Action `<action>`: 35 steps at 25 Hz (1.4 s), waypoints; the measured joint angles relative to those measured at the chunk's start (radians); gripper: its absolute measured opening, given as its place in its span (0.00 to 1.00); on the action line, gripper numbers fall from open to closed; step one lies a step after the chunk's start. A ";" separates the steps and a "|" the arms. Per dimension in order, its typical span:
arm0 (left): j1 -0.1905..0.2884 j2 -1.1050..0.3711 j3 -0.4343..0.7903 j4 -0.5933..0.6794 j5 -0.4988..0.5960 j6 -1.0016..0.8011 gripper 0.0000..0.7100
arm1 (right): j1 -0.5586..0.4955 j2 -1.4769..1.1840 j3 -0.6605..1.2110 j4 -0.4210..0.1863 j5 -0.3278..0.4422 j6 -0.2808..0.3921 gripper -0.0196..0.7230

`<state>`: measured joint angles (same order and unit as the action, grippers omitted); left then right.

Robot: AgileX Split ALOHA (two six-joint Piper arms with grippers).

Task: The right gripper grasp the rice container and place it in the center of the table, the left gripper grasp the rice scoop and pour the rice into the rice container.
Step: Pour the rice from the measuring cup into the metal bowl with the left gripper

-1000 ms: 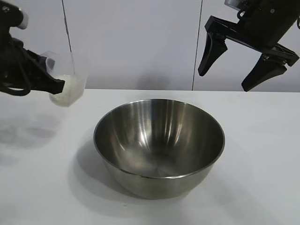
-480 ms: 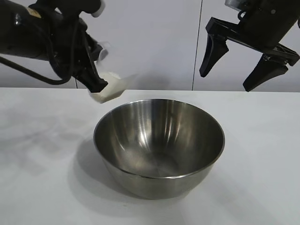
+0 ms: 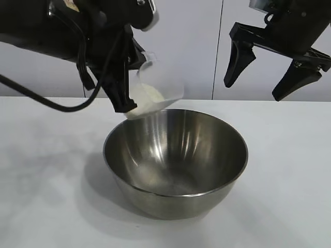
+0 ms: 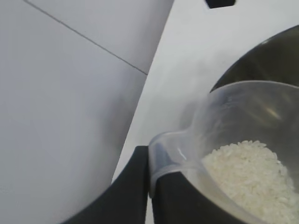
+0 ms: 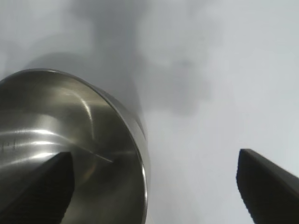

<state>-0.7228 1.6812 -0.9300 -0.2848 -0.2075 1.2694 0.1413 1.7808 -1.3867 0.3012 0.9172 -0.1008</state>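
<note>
The rice container [image 3: 176, 160], a wide shiny steel bowl, stands mid-table [image 3: 41, 181] with no grains visible inside. My left gripper [image 3: 123, 106] is shut on the handle tab of the rice scoop [image 3: 158, 88], a clear plastic cup. It holds the cup tilted just above the bowl's back-left rim. The rice [image 3: 147, 95] lies heaped against the cup's lower side. In the left wrist view the fingers [image 4: 135, 186] pinch the scoop [image 4: 233, 102], with rice [image 4: 247, 172] inside and the bowl [image 4: 273, 58] beyond. My right gripper [image 3: 254, 85] hangs open, high above the bowl's back-right. In its own view the right gripper [image 5: 154, 191] is over the bowl's rim [image 5: 140, 154].
A pale panelled wall [image 3: 186, 46] runs behind the table. Bare white tabletop surrounds the bowl on all sides.
The left arm has swung in from the far left and risen, carrying the scoop to the bowl's back-left rim and tipping it towards the bowl. The right gripper has stayed still.
</note>
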 joint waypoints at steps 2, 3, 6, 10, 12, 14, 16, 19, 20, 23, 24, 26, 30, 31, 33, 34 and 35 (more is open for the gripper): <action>-0.016 0.013 0.000 0.002 0.004 0.070 0.01 | 0.000 0.000 0.000 -0.004 0.000 0.000 0.90; -0.023 0.017 0.000 0.003 0.005 0.102 0.01 | 0.000 0.000 0.000 -0.004 0.000 0.000 0.90; -0.034 0.030 -0.002 0.004 0.007 0.212 0.01 | 0.000 0.000 0.000 -0.011 -0.005 0.000 0.90; -0.035 0.040 -0.003 0.005 0.017 0.322 0.01 | 0.000 0.000 0.000 -0.016 -0.019 0.000 0.90; -0.035 0.039 -0.003 0.005 0.020 0.360 0.01 | 0.000 0.000 0.000 -0.018 -0.024 0.000 0.90; -0.035 0.039 -0.003 0.005 0.020 0.389 0.01 | 0.000 0.000 0.000 -0.018 -0.026 0.000 0.90; -0.035 0.039 -0.003 0.011 0.020 0.424 0.01 | 0.000 0.000 0.000 -0.018 -0.027 0.000 0.90; -0.035 0.039 -0.003 0.032 0.020 0.460 0.01 | 0.000 0.000 0.000 -0.019 -0.027 0.000 0.90; -0.035 0.039 -0.003 0.034 0.020 0.464 0.01 | 0.000 0.000 0.000 -0.019 -0.027 0.000 0.90; -0.035 0.039 -0.003 0.058 0.020 0.465 0.01 | 0.000 0.000 0.000 -0.019 -0.029 0.000 0.90; -0.035 0.039 -0.003 0.076 0.020 0.466 0.01 | 0.000 0.000 0.000 -0.019 -0.029 0.000 0.90; -0.035 0.039 -0.003 0.120 0.020 0.466 0.01 | 0.000 0.000 0.000 -0.019 -0.029 0.000 0.90; -0.035 0.039 -0.003 0.218 0.020 0.469 0.01 | 0.000 0.000 0.000 -0.020 -0.029 0.000 0.90; -0.035 0.039 -0.003 0.228 0.019 0.469 0.01 | 0.000 0.000 0.000 -0.020 -0.029 0.000 0.90; -0.035 0.039 -0.003 0.237 0.014 0.469 0.01 | 0.000 0.000 0.000 -0.020 -0.029 0.000 0.90; -0.035 0.039 -0.003 0.239 0.010 0.469 0.01 | 0.000 0.000 0.000 -0.020 -0.029 0.000 0.90; -0.035 0.039 -0.008 0.241 0.008 0.469 0.01 | 0.000 0.000 0.000 -0.020 -0.029 0.000 0.90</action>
<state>-0.7581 1.7206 -0.9384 -0.0440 -0.1991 1.7385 0.1413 1.7808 -1.3867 0.2808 0.8878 -0.1008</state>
